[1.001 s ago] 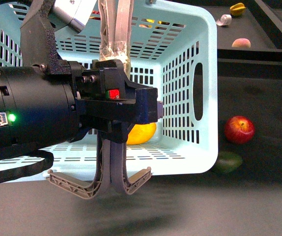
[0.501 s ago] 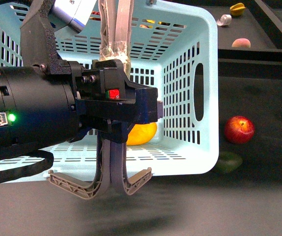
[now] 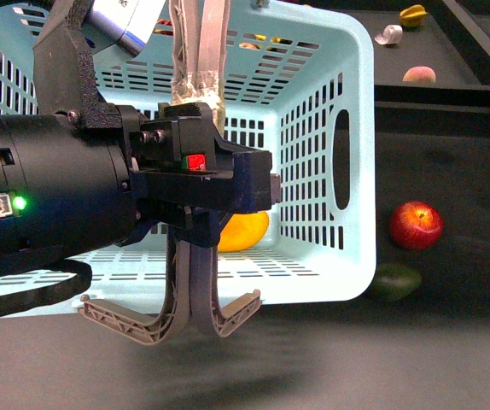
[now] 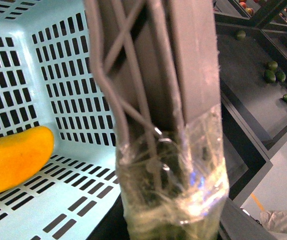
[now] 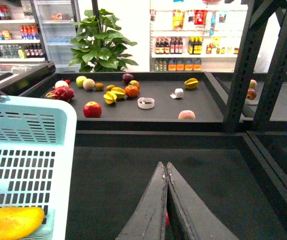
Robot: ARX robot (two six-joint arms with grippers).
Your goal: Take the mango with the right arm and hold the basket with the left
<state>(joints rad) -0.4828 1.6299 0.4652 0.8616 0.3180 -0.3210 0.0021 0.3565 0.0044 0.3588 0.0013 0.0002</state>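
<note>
Yellow-orange mango (image 3: 247, 232): It is found inside the basket (image 3: 365, 171), low down on the slotted plastic. In the front view it is partly hidden behind the left gripper (image 3: 195, 224).
Basket: It is made of light blue-green plastic with many slots. The left gripper's grey fingers (image 3: 201, 51) are wrapped with clear tape.
Left gripper: Its grey fingers are closed together and are seen in front of the basket.
Right gripper (image 5: 165, 172): Its two fingers are pressed flat together, and nothing is held between them. It is seen over the dark table (image 3: 450, 359), beside the basket and apart from the mango.
How the mango will handle: It is judged to be smooth and round, so it may slip. It is likely a bit heavy and soft under the skin, so it can be bruised if squeezed hard.
Where it should be held: The narrow middle is best, with one finger on each long side. The fingers must be opened wide first.
How the basket will handle: It is judged light and stiff, but it may swing when the mango is touched.
Other fruit: A red apple (image 3: 416, 225) and a green avocado (image 3: 395, 281) are seen on the table outside the basket.
</note>
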